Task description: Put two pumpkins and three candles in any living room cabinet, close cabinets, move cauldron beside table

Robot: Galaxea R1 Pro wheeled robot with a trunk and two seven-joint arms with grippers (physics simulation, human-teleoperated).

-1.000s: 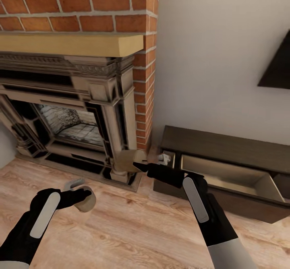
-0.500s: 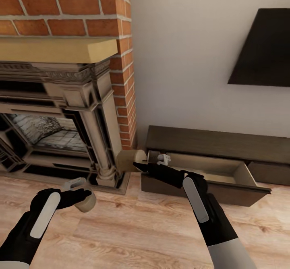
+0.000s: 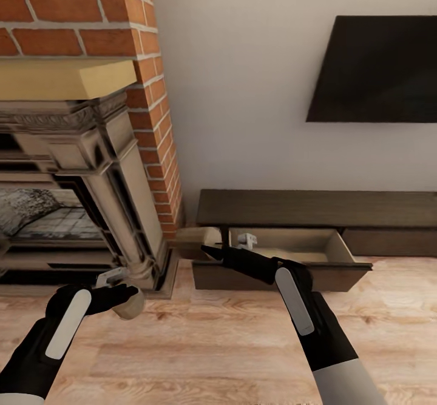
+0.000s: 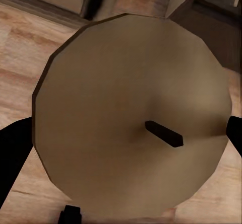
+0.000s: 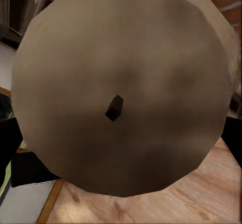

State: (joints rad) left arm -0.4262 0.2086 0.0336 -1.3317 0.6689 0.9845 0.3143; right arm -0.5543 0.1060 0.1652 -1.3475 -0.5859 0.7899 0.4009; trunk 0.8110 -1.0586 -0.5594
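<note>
Cabinet [image 3: 315, 208] first: the long, low dark-brown unit stood against the white wall, right of the brick fireplace [image 3: 73, 168], with one drawer [image 3: 285, 253] pulled out and its pale interior showing. A dark flat panel [image 3: 376, 68] hung on the wall above it. Wooden floor [image 3: 200, 344] ran between the robot and the cabinet.

The right arm reached forward, its fingers [image 3: 209, 242] clenched on a beige candle [image 3: 195, 241] held near the drawer's left end, short of the opening. In the right wrist view the candle's round end face [image 5: 118, 88] sat between the dark fingers, a small wick at its middle. The left fingers [image 3: 124, 293] grasped a second candle [image 3: 128, 304] low over the floor, in front of the fireplace base and well apart from the cabinet; the left wrist view showed its end face [image 4: 131, 116] with a short dark wick [image 4: 164, 134].

By my reading, the step in hand was carrying two candles to the open drawer. The next move would call for bringing the right candle over the drawer's interior and releasing it there, then the left one, with care that neither clips the drawer front. The drawer would need shutting afterwards.

No brand, label or writing could be read anywhere.
</note>
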